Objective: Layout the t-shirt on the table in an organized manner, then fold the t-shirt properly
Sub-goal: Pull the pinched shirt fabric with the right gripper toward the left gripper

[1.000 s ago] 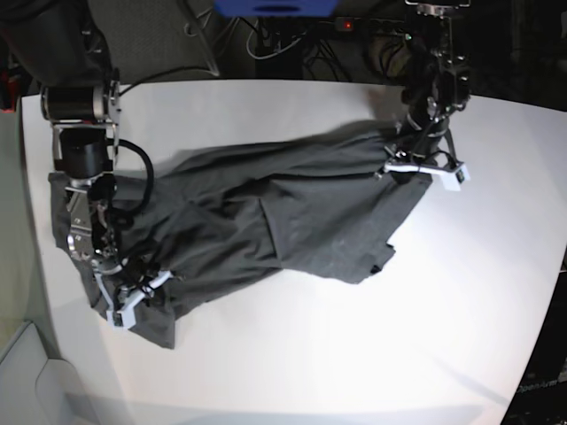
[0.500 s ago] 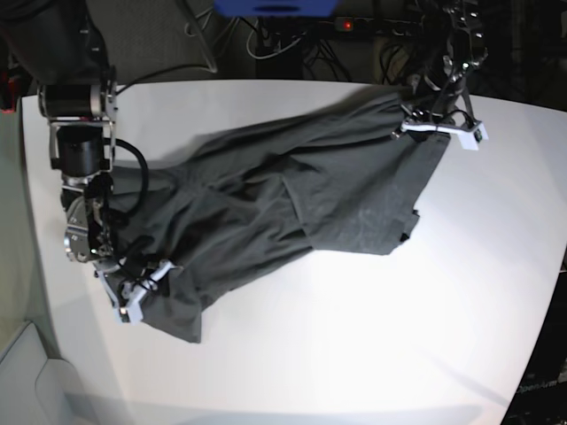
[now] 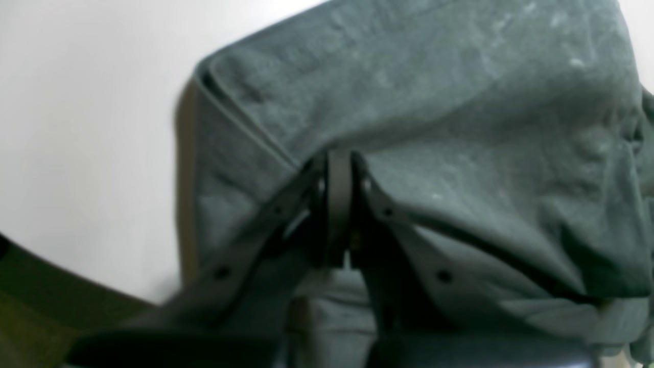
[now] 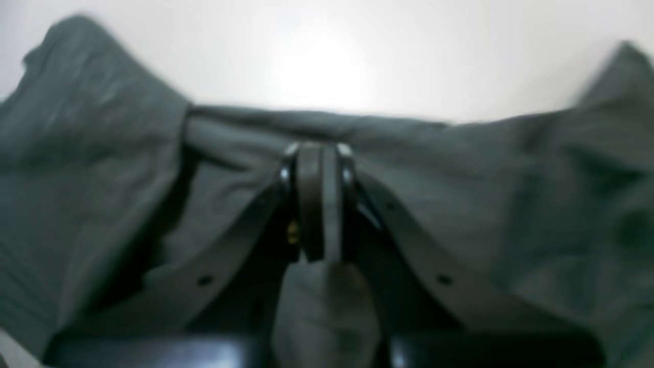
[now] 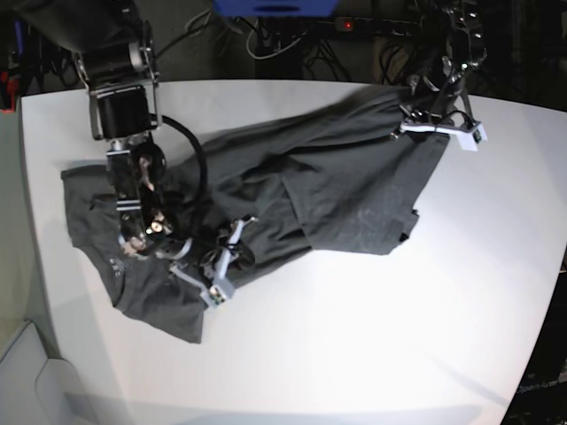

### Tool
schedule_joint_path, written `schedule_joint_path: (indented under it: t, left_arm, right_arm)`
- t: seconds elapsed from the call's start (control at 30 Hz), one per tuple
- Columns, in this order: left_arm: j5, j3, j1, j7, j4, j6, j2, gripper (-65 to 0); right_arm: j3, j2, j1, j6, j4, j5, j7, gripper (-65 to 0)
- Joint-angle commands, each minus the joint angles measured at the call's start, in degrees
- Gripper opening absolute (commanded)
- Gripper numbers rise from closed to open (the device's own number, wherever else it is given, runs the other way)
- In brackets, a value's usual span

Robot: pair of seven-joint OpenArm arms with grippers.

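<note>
While only the left gripper is clamped on the t-shirt, it lies crumpled across the table, its long axis running between the grippers. The left gripper pinches the far end; the right gripper is empty, moving above the cloth.

Behind the far edge it's dark back there: a tangle of cables, a blue box at the top, a small red light glowing. Bright overhead glare; pale floor at lower left.
</note>
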Motion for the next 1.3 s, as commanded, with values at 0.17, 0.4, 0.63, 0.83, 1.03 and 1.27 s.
schedule_joint_path:
  t: [0.17,0.4,0.63,0.83,1.03,1.27]
  left_arm:
    - [0.36,0.02,0.7,1.94,0.09,1.28,0.02,-64.5]
    - [0.36,0.02,0.79,1.94,0.09,1.28,0.02,-64.5]
    - [0.36,0.1,0.79,1.94,0.09,1.28,0.02,-64.5]
    - [0.36,0.1,1.14,1.94,0.09,1.28,0.02,-64.5]
    - [0.36,0.1,1.14,1.94,0.09,1.28,0.02,-64.5]
    - [0.36,0.1,1.23,1.94,0.09,1.28,0.02,-64.5]
  right_arm:
    - [-1.7,-1.81,4.76,0.45,-8.37,0.59,3.41,-61.7]
    - [-1.7,-1.89,11.88,0.45,-25.95,0.59,10.53,-61.7]
    - [-1.7,-0.31,17.42,-8.35,-41.42,0.59,19.14,-62.0]
    - [-1.52,2.77,17.95,-15.91,-41.42,0.68,21.25,-62.0]
    - [-1.34,4.79,20.59,-21.88,-41.25,1.03,21.34,-62.0]
    - [-1.17,5.23,23.31,-23.38,-39.4,1.21,20.9,-62.0]
